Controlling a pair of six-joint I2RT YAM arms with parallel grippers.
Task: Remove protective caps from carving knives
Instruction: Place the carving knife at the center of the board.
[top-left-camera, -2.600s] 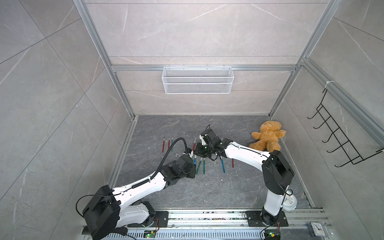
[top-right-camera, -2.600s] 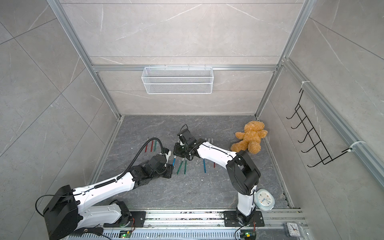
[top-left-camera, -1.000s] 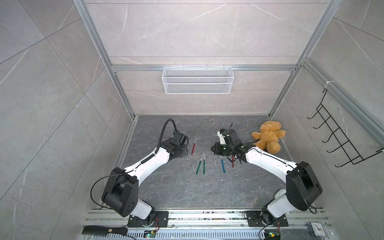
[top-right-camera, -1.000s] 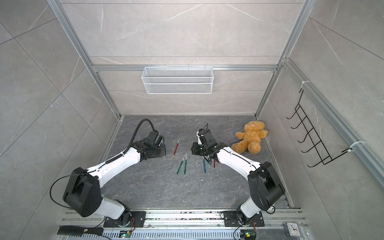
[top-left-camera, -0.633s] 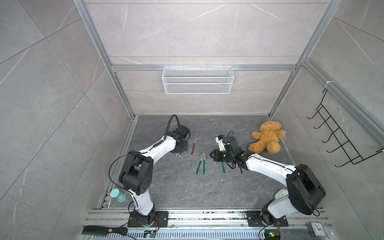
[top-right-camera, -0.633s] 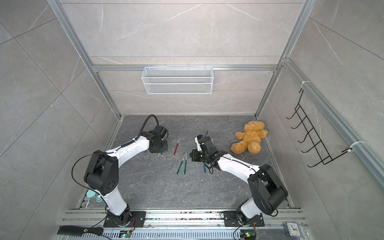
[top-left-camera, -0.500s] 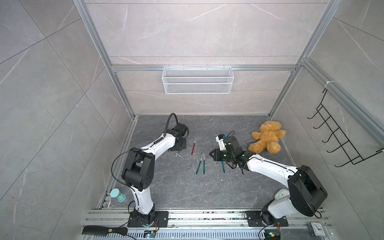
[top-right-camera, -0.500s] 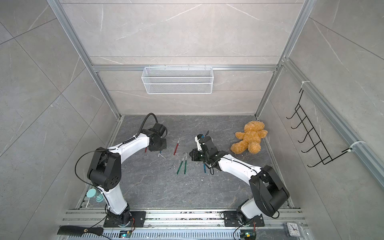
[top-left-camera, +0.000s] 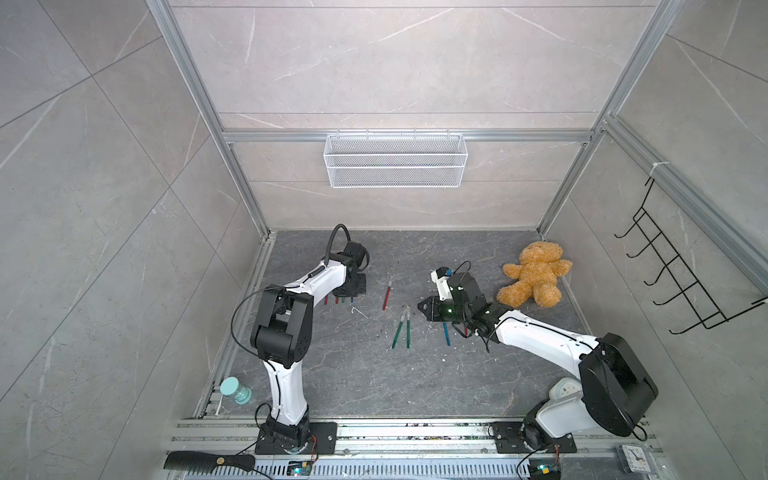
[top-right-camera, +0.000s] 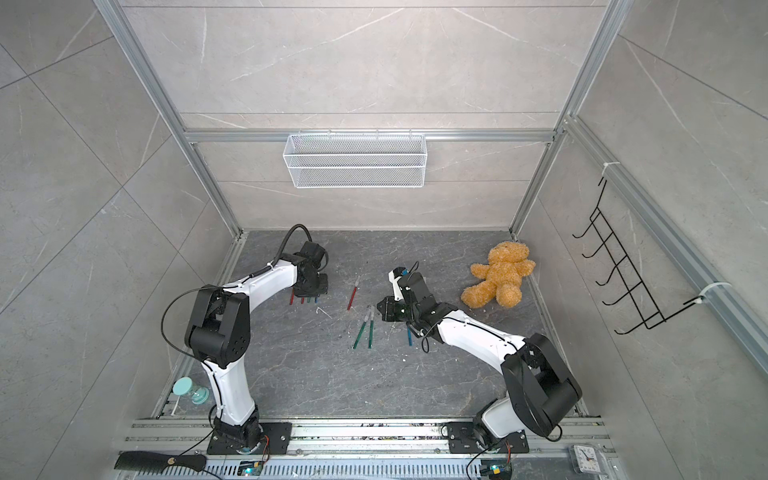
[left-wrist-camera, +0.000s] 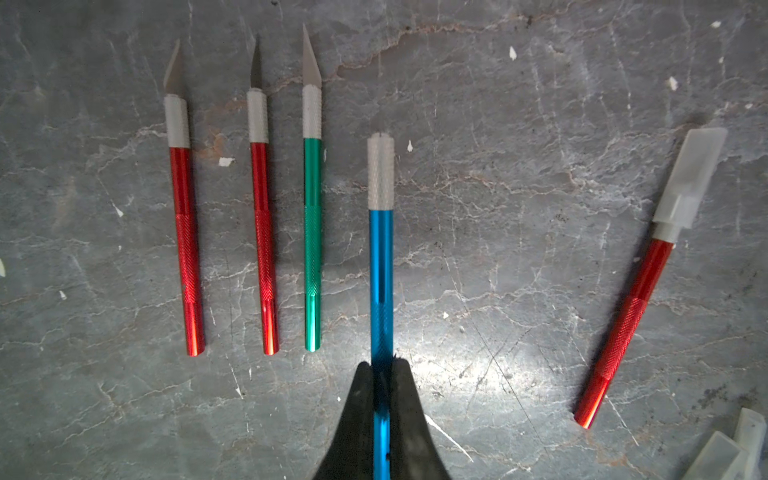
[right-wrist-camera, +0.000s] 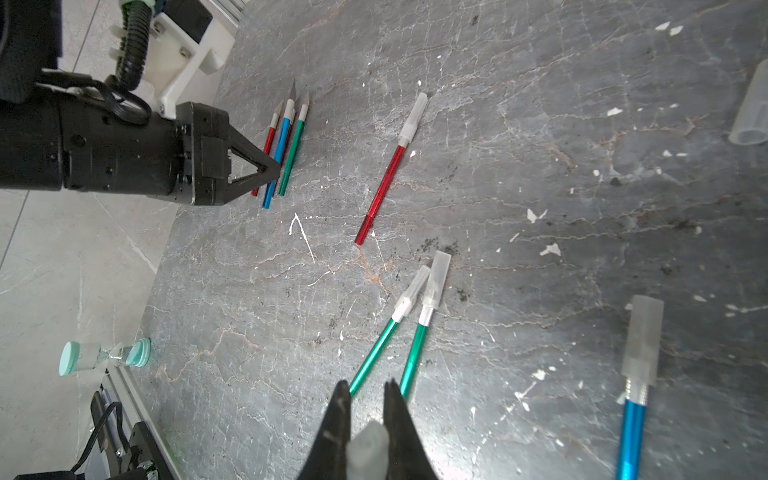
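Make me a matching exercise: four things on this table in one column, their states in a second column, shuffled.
1. blue knife
2. lone red knife
3. two green knives
4. removed cap

A. capped, lying side by side
B. pinched between the fingers of the right gripper
C. blade bare, gripped by the left gripper
D. capped, lying apart from the others

Pairs: 1-C, 2-D, 3-A, 4-B.

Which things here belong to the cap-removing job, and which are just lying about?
Job: thin red, green and blue metal-tipped carving knives; translucent plastic caps.
Lying about: brown plush teddy bear; black plastic comb; teal sand timer; white wire basket.
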